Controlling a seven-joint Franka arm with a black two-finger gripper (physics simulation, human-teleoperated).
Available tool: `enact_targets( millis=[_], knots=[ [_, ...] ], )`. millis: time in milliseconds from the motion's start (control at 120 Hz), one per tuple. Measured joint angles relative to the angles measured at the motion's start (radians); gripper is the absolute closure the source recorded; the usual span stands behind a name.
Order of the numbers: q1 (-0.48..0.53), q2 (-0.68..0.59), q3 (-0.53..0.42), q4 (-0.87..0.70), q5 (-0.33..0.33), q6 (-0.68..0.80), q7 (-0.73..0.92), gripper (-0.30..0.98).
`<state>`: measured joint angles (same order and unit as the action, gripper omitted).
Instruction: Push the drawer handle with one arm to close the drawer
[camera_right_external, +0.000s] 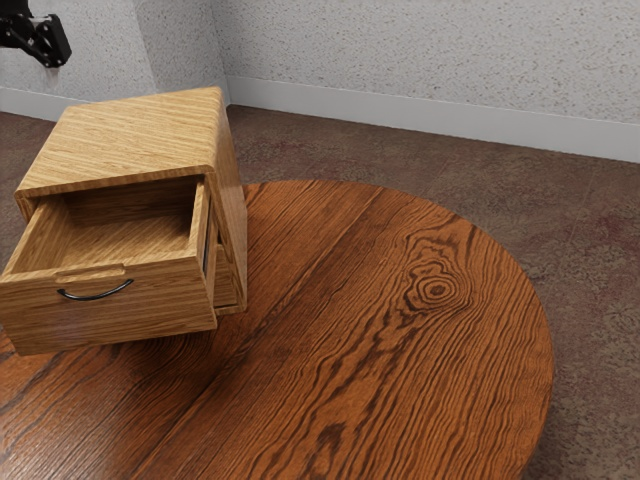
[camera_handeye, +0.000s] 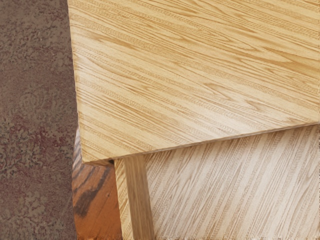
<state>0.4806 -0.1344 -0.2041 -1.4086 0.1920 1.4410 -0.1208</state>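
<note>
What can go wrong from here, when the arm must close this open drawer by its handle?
The pincer appears above the cabinet, away from the front handle; coming down, it might strike the top or the drawer's rim.
The handle is thin and curved, so a push might slip off it.
The drawer stands well out, so an off-centre push might jam it or turn the cabinet on the table.

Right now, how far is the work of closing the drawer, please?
Done: nothing visible; the drawer stands well out of the cabinet, its inside showing. In hand: no push; in the exterior view the end effector is at the upper left, apart from the handle. Left: reach the handle, then push until the drawer's front meets the cabinet.
</note>
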Motion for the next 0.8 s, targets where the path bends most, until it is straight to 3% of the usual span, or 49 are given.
enact_targets(
  millis=[167, 300, 583, 800],
  knots=[
    [-0.068, 0.002, -0.009, -0.061, -0.004, -0.012, -0.012, 0.0],
    [-0.072, -0.112, -0.009, -0.237, -0.028, -0.005, -0.032, 0.01],
    [-0.067, -0.325, -0.018, -0.583, -0.164, 0.07, -0.105, 0.55],
    [-0.07, -0.485, -0.078, -0.744, -0.251, 0.107, -0.177, 0.72]
  ],
)
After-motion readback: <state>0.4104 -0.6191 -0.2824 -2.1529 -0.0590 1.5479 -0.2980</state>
